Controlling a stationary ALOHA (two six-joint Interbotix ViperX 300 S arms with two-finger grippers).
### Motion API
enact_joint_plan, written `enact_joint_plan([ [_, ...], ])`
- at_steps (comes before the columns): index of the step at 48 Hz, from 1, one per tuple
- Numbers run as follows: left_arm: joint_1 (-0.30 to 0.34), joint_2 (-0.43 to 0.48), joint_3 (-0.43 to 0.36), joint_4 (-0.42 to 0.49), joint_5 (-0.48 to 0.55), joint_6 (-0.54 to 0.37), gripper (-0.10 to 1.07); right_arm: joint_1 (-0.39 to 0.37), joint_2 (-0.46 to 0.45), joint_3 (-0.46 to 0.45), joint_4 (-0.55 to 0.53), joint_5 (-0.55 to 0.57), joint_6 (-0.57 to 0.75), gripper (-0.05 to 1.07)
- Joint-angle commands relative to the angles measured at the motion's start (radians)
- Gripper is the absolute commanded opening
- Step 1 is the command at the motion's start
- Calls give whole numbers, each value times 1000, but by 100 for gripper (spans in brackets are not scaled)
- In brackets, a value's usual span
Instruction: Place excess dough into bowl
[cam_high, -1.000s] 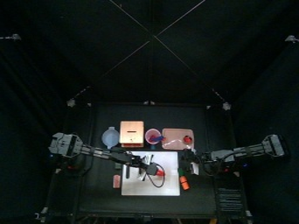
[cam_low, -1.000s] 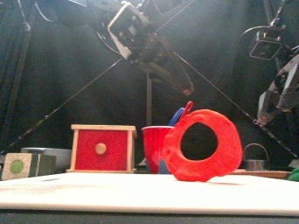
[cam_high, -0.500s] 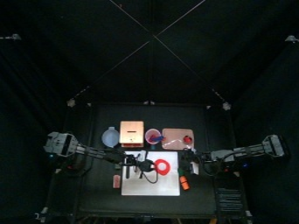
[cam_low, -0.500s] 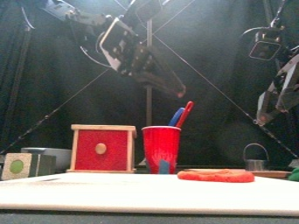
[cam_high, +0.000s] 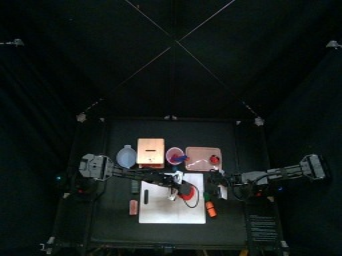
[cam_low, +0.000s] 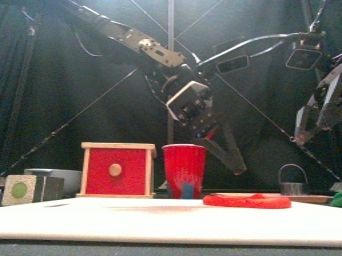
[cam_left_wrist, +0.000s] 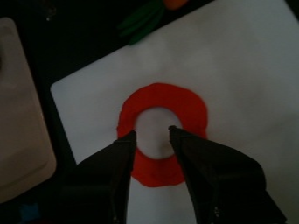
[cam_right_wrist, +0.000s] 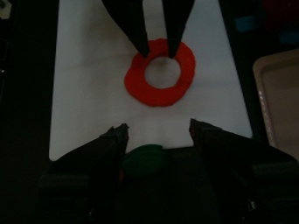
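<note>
White mat (cam_high: 158, 208) (black-curtained pen)

Black curtains (cam_high: 54, 120) close in a small black counter (cam_high: 114, 215), with light glowing behind the front view.

White mat (cam_low: 160, 222) as landmark. Behind it: red cup (cam_low: 183, 170), wooden box with red front (cam_low: 118, 169) beside cup. Off its corner: small block with green dot (cam_low: 19, 188). Pinkish tray (cam_high: 203, 157) beyond mat.
</note>
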Motion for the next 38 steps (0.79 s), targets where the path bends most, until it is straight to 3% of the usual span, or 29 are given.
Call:
enact_joint_plan([
  [1,26,5,-67,11,41,2,82,-3,-3,-8,6,-5,0,91],
  [8,48,37,-104,38,64,3,88,-3,-3,-3,6,-3,0,91],
  [22,63,64,-114,18,64,-9,87,-2,-2,2,6,-5,-2,91],
  [38,64,-8,-41,-199,80,-14,87,0,-2,2,21,-5,0,91],
])
